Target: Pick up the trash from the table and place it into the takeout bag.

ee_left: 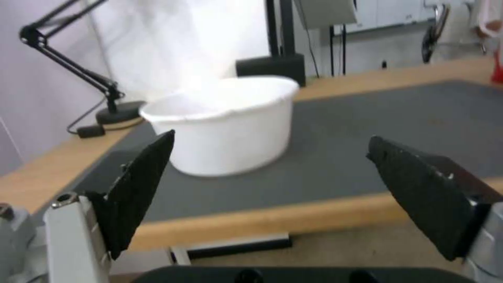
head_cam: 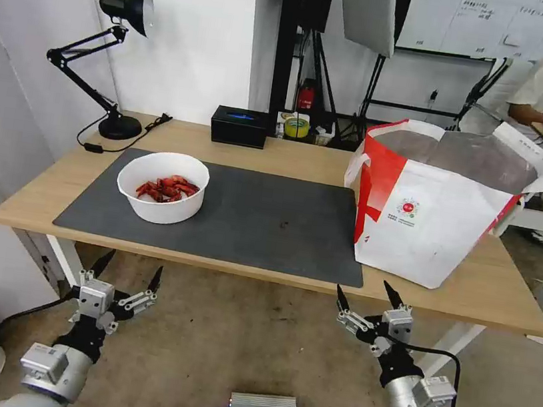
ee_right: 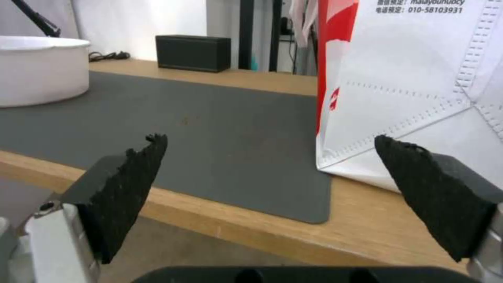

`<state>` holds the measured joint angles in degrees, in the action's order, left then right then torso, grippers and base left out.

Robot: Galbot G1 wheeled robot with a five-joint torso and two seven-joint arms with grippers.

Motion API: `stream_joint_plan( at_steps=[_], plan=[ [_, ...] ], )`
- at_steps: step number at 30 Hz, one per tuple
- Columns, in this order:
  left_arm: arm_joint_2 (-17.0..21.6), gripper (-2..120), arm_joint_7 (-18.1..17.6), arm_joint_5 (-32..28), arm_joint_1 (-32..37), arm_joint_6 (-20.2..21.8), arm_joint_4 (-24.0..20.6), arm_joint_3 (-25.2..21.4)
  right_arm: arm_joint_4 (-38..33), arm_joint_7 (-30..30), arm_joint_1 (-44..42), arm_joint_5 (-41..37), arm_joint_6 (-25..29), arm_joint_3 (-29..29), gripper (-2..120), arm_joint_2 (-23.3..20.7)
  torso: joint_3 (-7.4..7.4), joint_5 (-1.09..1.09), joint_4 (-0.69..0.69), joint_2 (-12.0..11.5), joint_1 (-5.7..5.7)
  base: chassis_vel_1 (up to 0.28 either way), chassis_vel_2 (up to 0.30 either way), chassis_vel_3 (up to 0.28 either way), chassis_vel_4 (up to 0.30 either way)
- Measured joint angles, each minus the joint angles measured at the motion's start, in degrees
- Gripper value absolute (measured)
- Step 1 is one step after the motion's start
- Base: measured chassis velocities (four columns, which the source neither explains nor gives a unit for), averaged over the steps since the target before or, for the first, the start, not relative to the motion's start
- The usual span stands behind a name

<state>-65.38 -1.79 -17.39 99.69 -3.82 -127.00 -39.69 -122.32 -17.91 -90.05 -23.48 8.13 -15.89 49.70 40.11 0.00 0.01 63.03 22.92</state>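
Presently both grippers hang in front of the near edge of the light wood table with white legs, higher than its top and touching nothing; the left gripper has its two black wedge-shaped fingers spread wide with only air between them, and it sits short of the table edge on the side where the large dark grey mat begins; the right gripper is likewise wide open and empty, its black fingers pointing toward the near right corner of that mat, just short of the table edge.

On the mat, toward its left end, stands the white round bowl holding red crayfish shells; from the left wrist the bowl stands beyond the table edge, roughly between the open fingertips but well apart from them.

Just off the mat's right edge stands the large white takeout bag with red side panels, a small round red logo and silver foil lining, upright with its mouth open; from the right wrist its lower corner meets the wood just beside the mat's corner.

Behind the mat, at the back of the table, sits a black rectangular box; left of the mat's far corner stands a black desk lamp, its round base on the wood.
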Motion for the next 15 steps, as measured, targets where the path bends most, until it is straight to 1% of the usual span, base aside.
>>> stream_joint_plan(
  at_steps=[2, 3, 4, 6, 7, 8, 10, 11, 12, 13, 14, 15],
  plan=[
    [2.7, 100, -2.93, -6.06, -1.87, 2.92, -1.07, -1.81, 0.0, 0.01, 0.02, -0.01, 0.0, -0.01, 100, -0.02, 0.0, 0.0, 0.0, 0.0, 0.0, 0.0, 0.0, 0.0, 0.0],
    [2.7, 100, -2.93, -6.06, -1.87, 2.92, -1.07, -1.81, 0.0, 0.01, 0.02, -0.01, 0.0, -0.01, 100, -0.02, 0.0, 0.0, 0.0, 0.0, 0.0, 0.0, 0.0, 0.0, 0.0],
    [4.28, 100, -4.06, -9.02, -2.8, 4.48, -1.48, -2.87, 0.0, 0.04, 0.02, -0.02, 0.0, -0.01, 100, -0.02, 0.0, -0.02, 0.0, 0.0, 0.0, 0.0, 0.0, 0.0, 0.0],
    [9.09, 100, -7.0, -17.37, -5.01, 9.05, -2.42, -5.74, 0.0, 0.04, 0.03, -0.03, 0.0, -0.01, 100, -0.02, 0.0, -0.02, 0.0, 0.0, 0.0, 0.0, 0.0, 0.0, 0.0],
    [9.09, 100, -7.0, -17.37, -5.01, 9.05, -2.42, -5.74, 0.0, 0.04, 0.03, -0.03, 0.0, -0.01, 100, -0.02, 0.0, -0.02, 0.0, 0.0, 0.0, 0.0, 0.0, 0.0, 0.0],
    [12.25, 100, -8.43, -23.56, -6.42, 12.42, -2.85, -7.54, 0.0, 0.05, 0.04, -0.04, 0.0, -0.01, 100, -0.03, 0.0, 0.0, 0.0, 0.0, 0.0, 0.0, 0.0, 0.0, 0.0],
    [18.17, 100, -11.37, -35.06, -9.79, 16.35, -1.93, -9.4, -0.01, 0.05, 0.06, -0.05, 0.0, -0.02, 100, -0.04, 0.0, 0.0, -0.01, 0.0, 0.0, 0.0, 0.0, 0.0, 0.0],
    [18.17, 100, -11.37, -35.06, -9.79, 16.35, -1.93, -9.4, -0.01, 0.05, 0.06, -0.05, 0.0, -0.02, 100, -0.04, 0.0, 0.0, -0.01, 0.0, 0.0, 0.0, 0.0, 0.0, 0.0],
    [21.1, 100, -12.15, -40.27, -11.79, 17.89, -0.39, -9.86, -0.02, 0.06, 0.05, -0.06, 0.0, -0.02, 100, -0.04, 0.0, 0.0, -0.01, 0.0, 0.0, 0.0, 0.0, 0.0, 0.0],
    [23.25, 100, -12.87, -44.6, -13.46, 19.19, 1.0, -9.95, -0.02, 0.08, 0.06, -0.06, 0.0, -0.01, 100, -0.04, 0.01, -0.01, -0.02, 0.0, 0.01, 0.0, 0.0, 0.0, 0.0],
    [25.49, 100, -13.45, -50.28, -15.67, 21.21, 2.56, -9.96, -0.02, 0.06, 0.06, -0.07, 0.0, -0.01, 100, -0.04, 0.01, -0.03, 0.0, 0.0, 0.01, 0.0, 0.0, 0.0, 0.0],
    [25.49, 100, -13.45, -50.28, -15.67, 21.21, 2.56, -9.96, -0.02, 0.06, 0.06, -0.07, 0.0, -0.01, 100, -0.04, 0.01, -0.03, 0.0, 0.0, 0.01, 0.0, 0.0, 0.0, 0.0]
  ],
)
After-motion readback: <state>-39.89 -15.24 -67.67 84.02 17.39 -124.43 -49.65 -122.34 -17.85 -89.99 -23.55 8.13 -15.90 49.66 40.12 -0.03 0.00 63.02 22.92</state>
